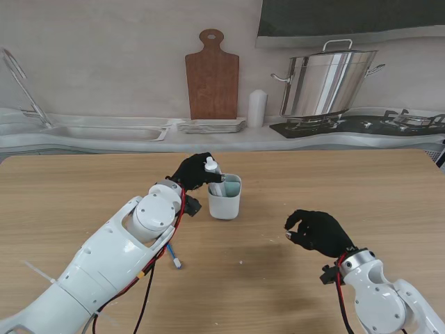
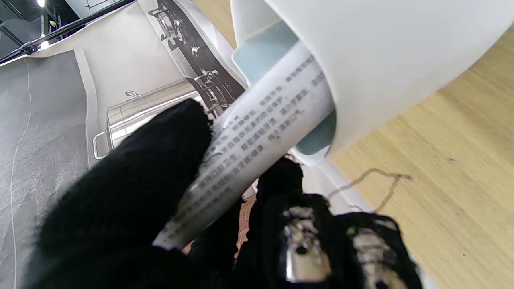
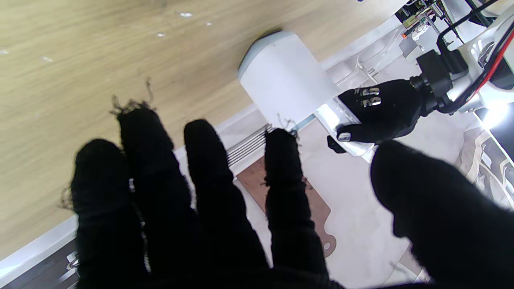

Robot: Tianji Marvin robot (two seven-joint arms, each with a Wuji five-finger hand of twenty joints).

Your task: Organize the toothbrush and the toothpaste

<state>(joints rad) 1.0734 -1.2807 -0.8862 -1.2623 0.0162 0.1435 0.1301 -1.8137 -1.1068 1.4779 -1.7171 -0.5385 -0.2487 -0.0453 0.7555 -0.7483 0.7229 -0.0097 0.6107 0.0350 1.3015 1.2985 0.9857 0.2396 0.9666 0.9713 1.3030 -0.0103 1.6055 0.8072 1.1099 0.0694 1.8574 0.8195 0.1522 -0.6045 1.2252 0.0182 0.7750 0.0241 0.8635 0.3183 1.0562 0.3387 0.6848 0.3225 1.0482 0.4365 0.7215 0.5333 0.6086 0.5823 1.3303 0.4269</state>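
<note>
- Left hand [image 1: 195, 172], in a black glove, closed around the toothpaste tube [image 1: 213, 175]; in the left wrist view the thumb and fingers [image 2: 132, 188] pinch the white printed tube [image 2: 257, 132] from both sides.
- Tube tilted, cap end up and toward the left hand, lower end already inside the cup [image 1: 224, 197].
- Cup white outside, pale blue inside [image 2: 261, 56], standing upright on the wooden table [image 1: 334, 188], near the middle and a little to the left.
- Right hand [image 1: 318, 231] apart from the cup, to the right and nearer to me, well above the table, holding nothing.
- Right hand half curled: in the right wrist view four fingers [image 3: 209, 180] spread side by side, thumb set apart from them, nothing between.
- Same view shows the cup [image 3: 285, 84] and the left hand [image 3: 381, 110] at its rim.
- Toothbrush [image 1: 174, 256] lying flat on the table beside the left forearm, nearer to me than the cup, blue handle partly hidden under the arm and red cables.
- Behind the table, a printed kitchen backdrop: cutting board [image 1: 212, 75], steel pot [image 1: 327, 82], stack of plates [image 1: 211, 126], sink [image 1: 104, 131].
</note>
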